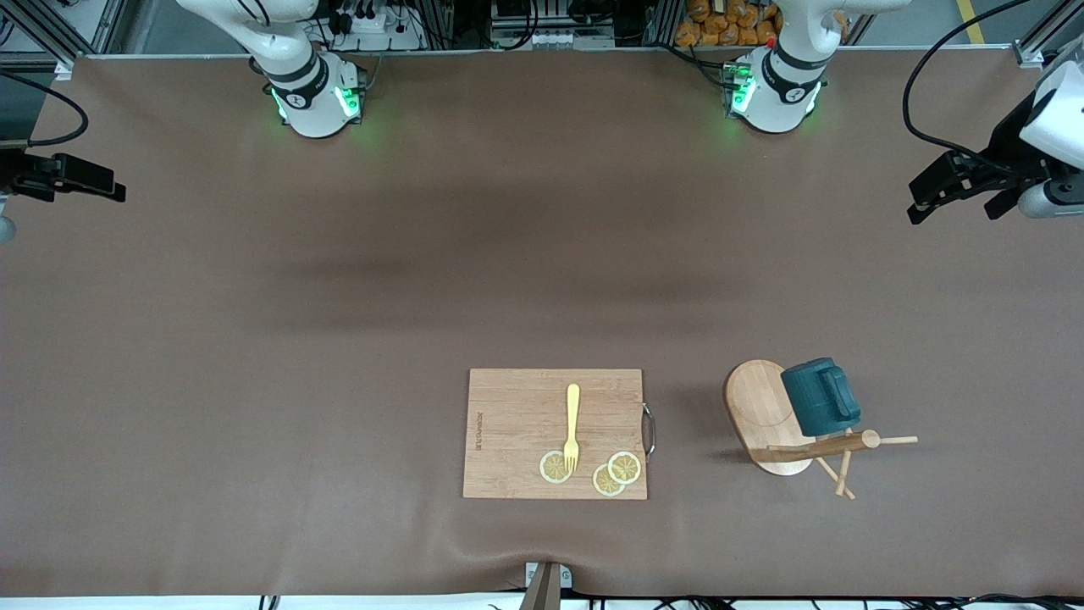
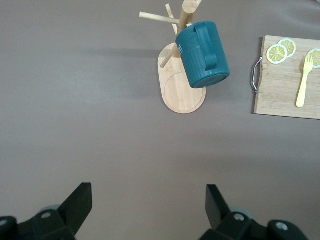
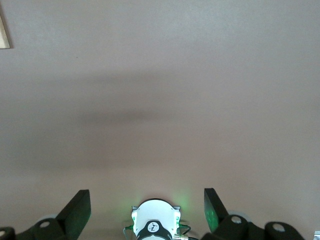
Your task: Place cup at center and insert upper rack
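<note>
The dark teal ribbed cup (image 1: 820, 396) (image 2: 202, 55) hangs tilted on a peg of the light wooden upper rack (image 1: 762, 407) (image 2: 182, 92), over its oval base. The rack stands beside the cutting board, toward the left arm's end of the table. My left gripper (image 1: 953, 207) (image 2: 149, 192) hovers open over bare mat at that end, well apart from the rack, nothing between its fingers. At the right arm's end of the table, my right gripper (image 1: 110, 182) (image 3: 147, 197) is also open and holds nothing, up over the mat.
A wooden cutting board (image 1: 508, 424) (image 2: 280, 95) with a metal handle lies near the front edge of the table. It carries a yellow fork (image 1: 572, 424) and lemon slices (image 1: 616, 474). The right wrist view shows the right arm's base (image 3: 155, 225) and a board corner (image 3: 4, 35).
</note>
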